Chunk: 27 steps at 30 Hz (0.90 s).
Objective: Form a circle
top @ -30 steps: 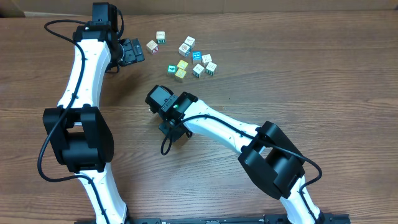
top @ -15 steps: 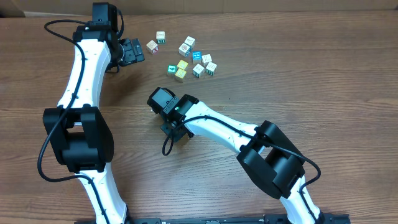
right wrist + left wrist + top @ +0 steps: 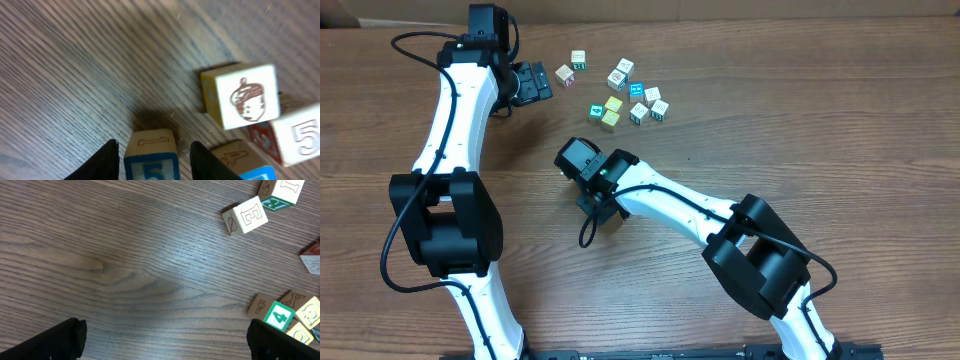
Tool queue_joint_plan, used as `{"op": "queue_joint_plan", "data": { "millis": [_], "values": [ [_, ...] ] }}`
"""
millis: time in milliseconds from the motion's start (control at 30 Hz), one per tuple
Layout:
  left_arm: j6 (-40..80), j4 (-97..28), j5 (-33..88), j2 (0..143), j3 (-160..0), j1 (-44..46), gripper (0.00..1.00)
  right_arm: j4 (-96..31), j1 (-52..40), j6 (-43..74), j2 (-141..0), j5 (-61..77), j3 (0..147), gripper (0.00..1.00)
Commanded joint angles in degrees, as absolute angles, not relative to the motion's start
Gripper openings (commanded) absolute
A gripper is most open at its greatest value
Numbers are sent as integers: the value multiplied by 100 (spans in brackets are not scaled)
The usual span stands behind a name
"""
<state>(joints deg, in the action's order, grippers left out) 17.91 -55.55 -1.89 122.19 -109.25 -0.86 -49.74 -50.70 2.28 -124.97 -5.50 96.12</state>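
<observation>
Against the overhead view of a second ago, you will find almost nothing changed. Your right arm (image 3: pixel 670 205) dipped slightly down and to the right half a second back and now sits where it began. Your left arm (image 3: pixel 455 110) and the loose scatter (image 3: pixel 617 78) of white, cyan and yellow cubes have not moved.

Your right gripper (image 3: pixel 155 160) stands partly spread, with a finger on each side of the blue 5 cube (image 3: pixel 151 152). A sliver of table (image 3: pixel 820 120) shows between the cube and each finger, so it pinches nothing. That cube belongs to the circle (image 3: pixel 240 107), which lies mid-table, well apart from the scatter. In the overhead view the right gripper covers it completely. From the right wrist you see its other three pieces bunched together just beside the blue 5 cube: the acorn cube (image 3: pixel 247 97), the red 5 cube (image 3: pixel 300 137) and the 4 cube (image 3: pixel 235 152). They form no ring.

Your left gripper (image 3: pixel 165 347) is spread wide over bare wood at the scatter's left edge, holding nothing.

You can read an outlined "1" above the blue "5". From the left wrist you can read an "E" on the E cube (image 3: pixel 247 216) and a green "4" on the green 4 cube (image 3: pixel 279 316).
</observation>
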Motion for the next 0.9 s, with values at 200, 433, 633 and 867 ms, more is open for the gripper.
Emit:
{"op": "queue_joint_plan", "data": {
  "millis": [200,433,633,867],
  "values": [
    [1844,-5548,-148,12237,-11034,-95,100,-5577,-5052,281,-12368,-674,10523,39],
    [1844,-5548,-148,12237,-11034,-95,100,-5933,-5057,519,-12366,355,10685,21],
    [1844,-5548,-148,12237,-11034,-95,100,-5990,-5109,1072,-12366,414,10643,4],
    [1844,-5548,-148,12237,-11034,-95,100,-5907,-5247,1455,-12366,373,10256,4]
  ]
}}
